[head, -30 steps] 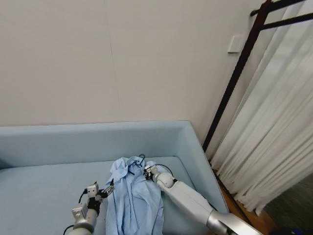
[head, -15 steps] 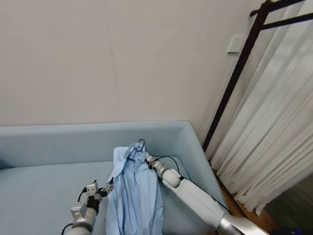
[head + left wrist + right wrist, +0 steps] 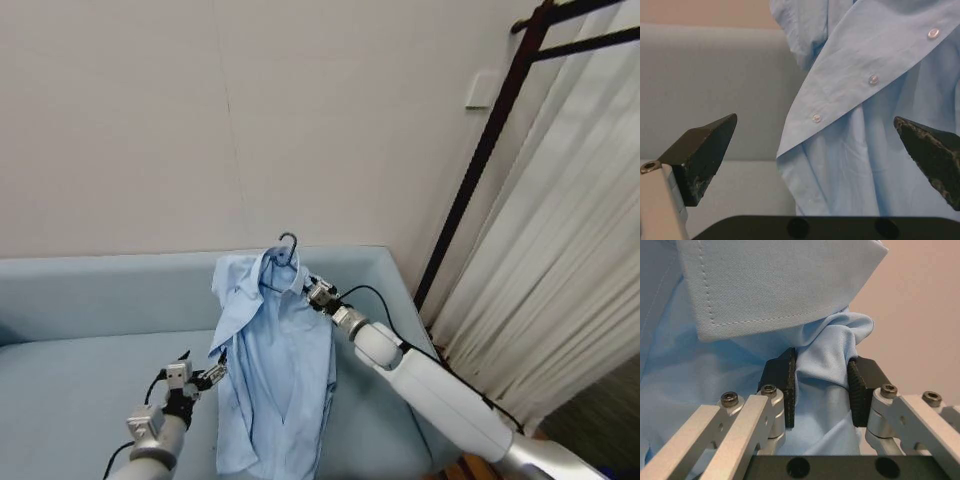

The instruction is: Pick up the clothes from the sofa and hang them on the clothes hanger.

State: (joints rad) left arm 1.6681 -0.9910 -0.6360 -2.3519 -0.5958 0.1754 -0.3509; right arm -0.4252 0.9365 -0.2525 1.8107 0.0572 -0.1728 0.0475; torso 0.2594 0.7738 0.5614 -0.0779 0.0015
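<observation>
The shirt (image 3: 275,370) is light blue, with a stiff collar (image 3: 780,285) and a row of small white buttons (image 3: 873,79) along its front edge. It hangs long and loose in the air in front of the sofa's back, and its cloth falls in soft folds. A dark hook (image 3: 288,243) stands out above the collar. Whether the lower hem touches the seat, I cannot tell.

The right gripper (image 3: 318,293) is at the shirt's neck, just under the collar. Its two black pads are closed on a twisted bunch of the blue cloth and carry the shirt. The left gripper (image 3: 202,376) is low over the seat, just beside the shirt's side edge. Its dark fingers (image 3: 702,150) are spread wide and do not touch the cloth.

The sofa (image 3: 100,290) is pale blue, and its seat to the left of the shirt is bare. On the right, past the sofa's arm, the dark clothes rack (image 3: 480,160) rises on a slanted pole with its bars high up, beside a white curtain (image 3: 560,280). Between the shirt and the rack there is free wall (image 3: 200,120), with a small white plate (image 3: 482,90) near the pole.
</observation>
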